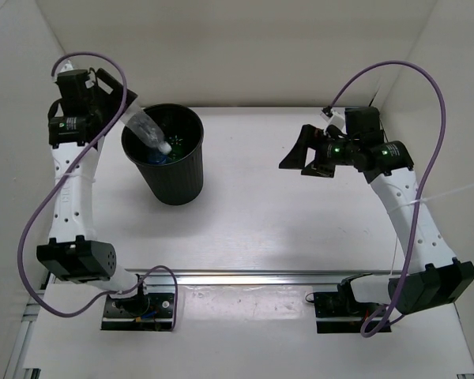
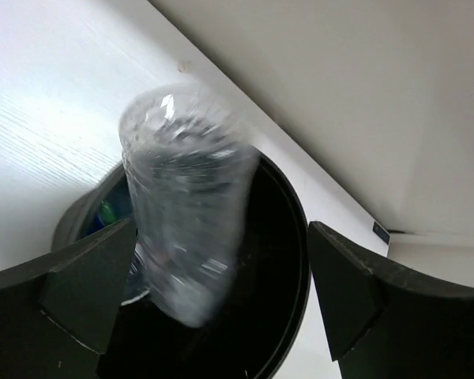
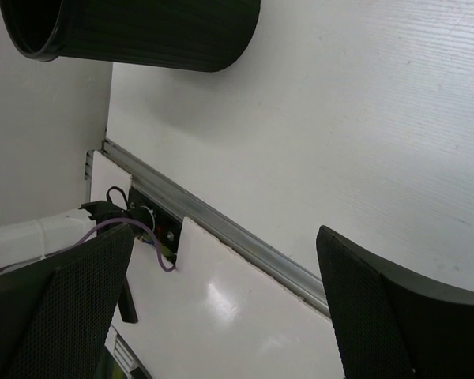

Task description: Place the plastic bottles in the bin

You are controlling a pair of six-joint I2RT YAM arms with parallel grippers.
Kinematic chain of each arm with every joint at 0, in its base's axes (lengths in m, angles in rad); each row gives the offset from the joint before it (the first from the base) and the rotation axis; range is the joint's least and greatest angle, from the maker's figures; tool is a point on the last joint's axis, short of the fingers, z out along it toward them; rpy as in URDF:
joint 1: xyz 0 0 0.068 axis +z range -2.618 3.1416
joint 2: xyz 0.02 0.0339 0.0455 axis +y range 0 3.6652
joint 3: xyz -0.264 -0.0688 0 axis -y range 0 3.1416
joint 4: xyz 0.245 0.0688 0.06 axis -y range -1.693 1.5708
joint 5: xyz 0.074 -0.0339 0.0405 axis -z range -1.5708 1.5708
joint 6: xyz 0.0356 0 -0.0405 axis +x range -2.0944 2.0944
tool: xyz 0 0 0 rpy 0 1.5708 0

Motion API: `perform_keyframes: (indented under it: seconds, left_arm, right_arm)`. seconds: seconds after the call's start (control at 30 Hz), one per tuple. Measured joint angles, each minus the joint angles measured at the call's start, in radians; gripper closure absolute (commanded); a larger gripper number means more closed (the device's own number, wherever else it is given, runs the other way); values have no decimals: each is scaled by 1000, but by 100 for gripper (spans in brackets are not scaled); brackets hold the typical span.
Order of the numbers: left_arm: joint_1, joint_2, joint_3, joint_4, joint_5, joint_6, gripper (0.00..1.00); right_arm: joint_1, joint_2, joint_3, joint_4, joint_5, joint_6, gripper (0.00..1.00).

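Note:
A plain clear plastic bottle (image 1: pixel 146 132) is tilted, cap down, over the open mouth of the black bin (image 1: pixel 176 183). In the left wrist view the bottle (image 2: pixel 186 213) is motion-blurred between my wide-apart jaws, above the bin's rim (image 2: pixel 302 237). My left gripper (image 1: pixel 123 105) is open just behind the bin's far left rim; it also shows in the left wrist view (image 2: pixel 221 292). Green and blue-labelled bottles (image 1: pixel 159 156) lie inside the bin. My right gripper (image 1: pixel 299 158) is open and empty over the table's right half; it shows in the right wrist view (image 3: pixel 225 300).
The bin (image 3: pixel 142 31) stands at the table's back left, close to the left wall. A metal rail (image 1: pixel 245 276) runs along the near edge in front of the arm bases. White walls enclose the table on three sides.

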Motion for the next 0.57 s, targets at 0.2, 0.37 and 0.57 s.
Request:
perform_keyframes:
  seconds: [0.2,0.37,0.57]
  left_arm:
    - [-58,-90,-43,11,-92,3,0]
    - [-67,-404,-313,44,-233,-15,0]
    - [-67,-713,-699,-12,-370,-76,0]
  right_arm:
    - [-16,5,47,-55,3,0,0]
    - [-42,-3,51,-75,14,0,0]
    - [-59,-4,51,-77,50,1,0]
